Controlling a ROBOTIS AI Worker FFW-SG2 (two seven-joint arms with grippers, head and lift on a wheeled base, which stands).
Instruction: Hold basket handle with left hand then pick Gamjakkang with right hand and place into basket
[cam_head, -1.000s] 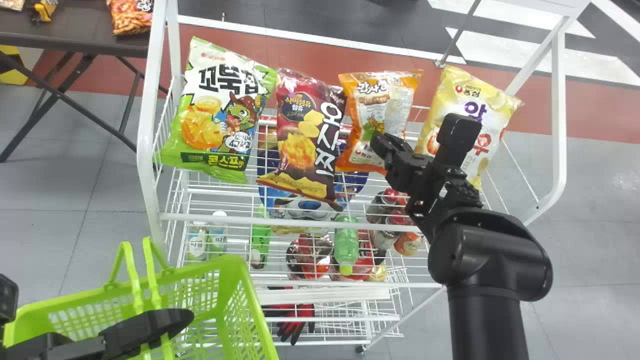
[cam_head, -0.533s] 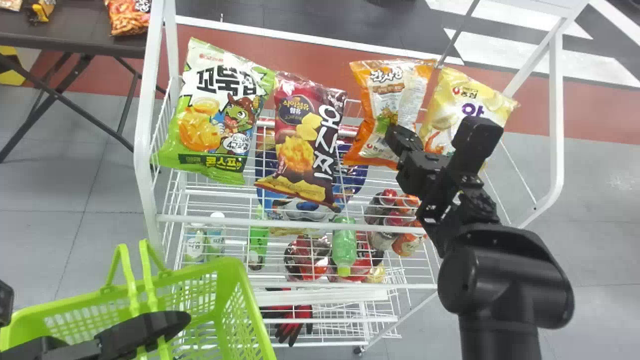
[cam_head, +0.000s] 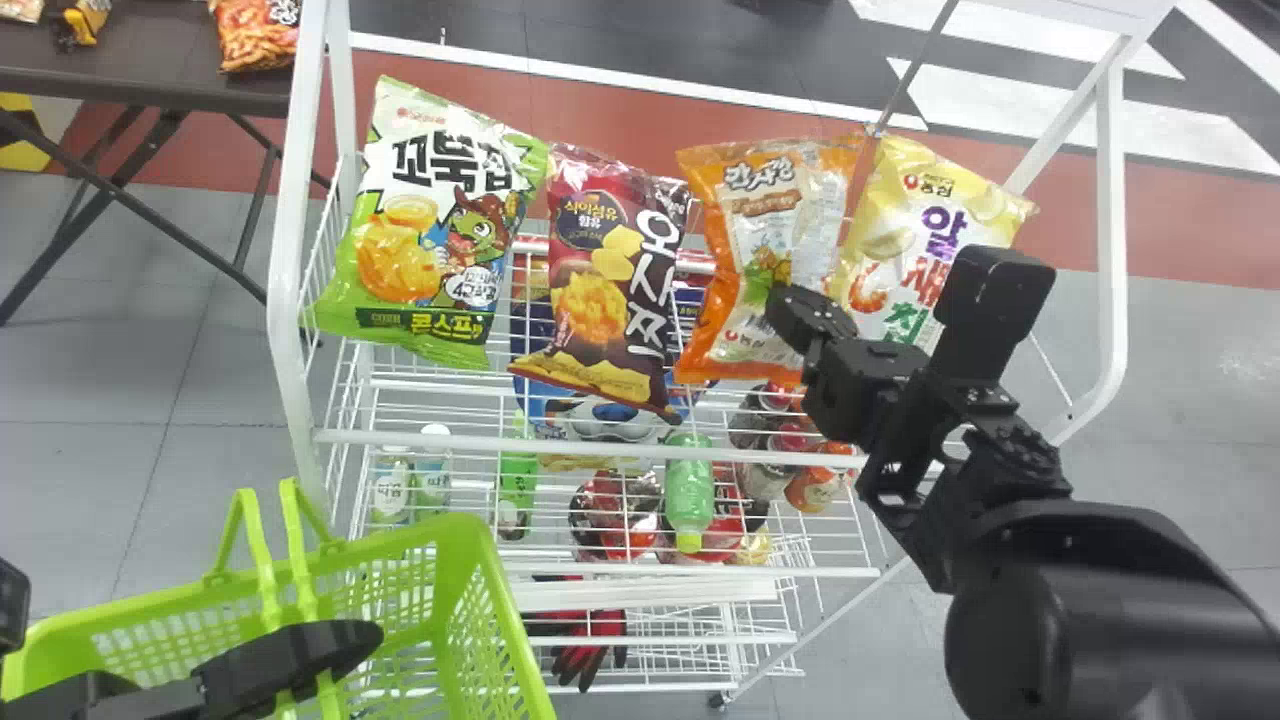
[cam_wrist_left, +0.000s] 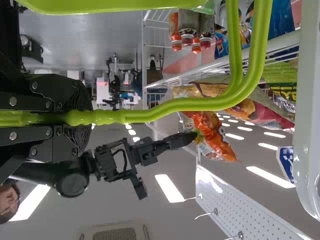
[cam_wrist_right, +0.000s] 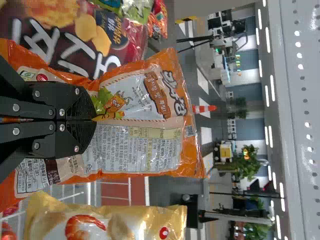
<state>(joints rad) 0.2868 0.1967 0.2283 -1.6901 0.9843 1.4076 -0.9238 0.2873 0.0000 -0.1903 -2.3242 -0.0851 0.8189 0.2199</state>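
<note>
The orange Gamjakkang bag (cam_head: 775, 215) is held by my right gripper (cam_head: 795, 305), above the rack between the dark red bag and the yellow one. In the right wrist view the right gripper (cam_wrist_right: 92, 120) is shut, pinching the middle of the Gamjakkang (cam_wrist_right: 145, 120). At the lower left my left gripper (cam_head: 345, 645) lies over the green basket (cam_head: 490, 600). The left wrist view has the left gripper (cam_wrist_left: 80, 117) closed around the green basket handle (cam_wrist_left: 170, 107). There the Gamjakkang (cam_wrist_left: 212, 132) hangs beyond the handle at the right gripper (cam_wrist_left: 192, 139).
On the white wire rack (cam_head: 590, 438), a green bag (cam_head: 430, 230) and a dark red bag (cam_head: 610, 290) stand to the left, a yellow bag (cam_head: 920, 225) to the right. Bottles and cans sit on lower shelves. White posts rise at both sides.
The Gamjakkang first shifted right with my right gripper, then came down the head view towards me and now looks larger. The right arm swung right and nearer. My left gripper has hardly moved.
</note>
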